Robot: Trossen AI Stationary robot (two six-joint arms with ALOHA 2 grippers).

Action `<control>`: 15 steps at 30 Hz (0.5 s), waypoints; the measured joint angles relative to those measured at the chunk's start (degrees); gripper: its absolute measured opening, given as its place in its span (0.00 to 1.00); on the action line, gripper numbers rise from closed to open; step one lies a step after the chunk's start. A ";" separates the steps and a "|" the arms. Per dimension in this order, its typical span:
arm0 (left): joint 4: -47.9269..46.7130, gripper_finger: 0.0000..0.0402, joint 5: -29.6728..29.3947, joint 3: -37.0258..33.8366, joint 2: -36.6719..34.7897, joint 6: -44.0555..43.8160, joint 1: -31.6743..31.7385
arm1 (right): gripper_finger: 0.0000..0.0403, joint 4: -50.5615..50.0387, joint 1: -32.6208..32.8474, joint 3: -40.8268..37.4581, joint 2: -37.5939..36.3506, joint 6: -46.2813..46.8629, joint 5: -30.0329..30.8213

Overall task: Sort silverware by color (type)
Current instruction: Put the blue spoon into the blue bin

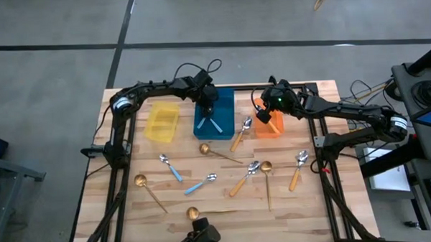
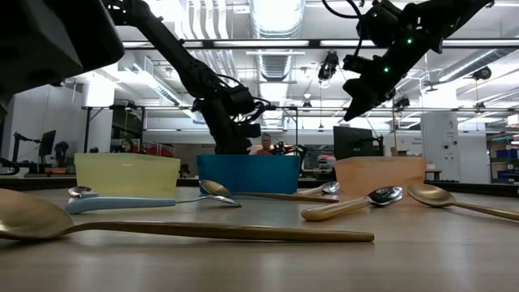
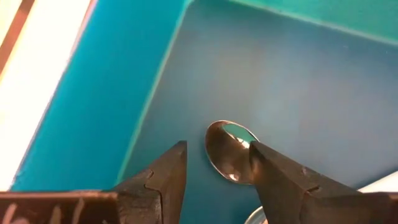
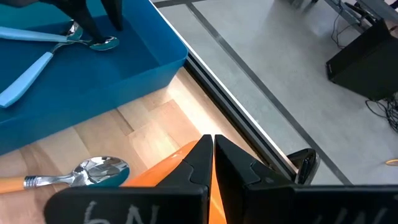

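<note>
My left gripper (image 3: 214, 146) reaches down into the blue bin (image 1: 222, 99) with its fingers open. A silver spoon bowl (image 3: 227, 149) lies on the bin floor between the fingertips, partly behind one finger. Two light-blue-handled spoons (image 1: 210, 125) lie in that bin, and their bowls (image 4: 99, 42) sit under the left fingers. My right gripper (image 4: 209, 140) is shut and holds nothing; it hangs above the orange bin (image 1: 270, 128). Several other spoons lie flat on the table: orange-handled ones (image 1: 241, 134), gold ones (image 1: 218, 154) and blue-handled ones (image 1: 170, 167).
An empty yellow bin (image 1: 162, 123) stands left of the blue one, along the table's far side. More spoons lie toward the near edge, among them a gold spoon (image 1: 150, 191), an orange-handled spoon (image 1: 298, 168) and a gold spoon (image 1: 193, 213). Black frame rails (image 1: 120, 167) run along both table sides.
</note>
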 joint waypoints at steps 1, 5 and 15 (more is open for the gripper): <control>-0.04 0.39 0.01 0.00 0.00 0.00 0.00 | 0.02 0.00 0.00 0.00 0.00 0.00 0.00; -0.42 0.39 0.23 0.00 1.12 -0.07 -0.14 | 0.02 -0.04 0.00 0.00 0.00 0.00 0.00; 0.11 0.38 0.75 0.33 2.73 -1.01 -0.59 | 0.02 -0.09 -0.17 0.00 0.00 0.00 0.00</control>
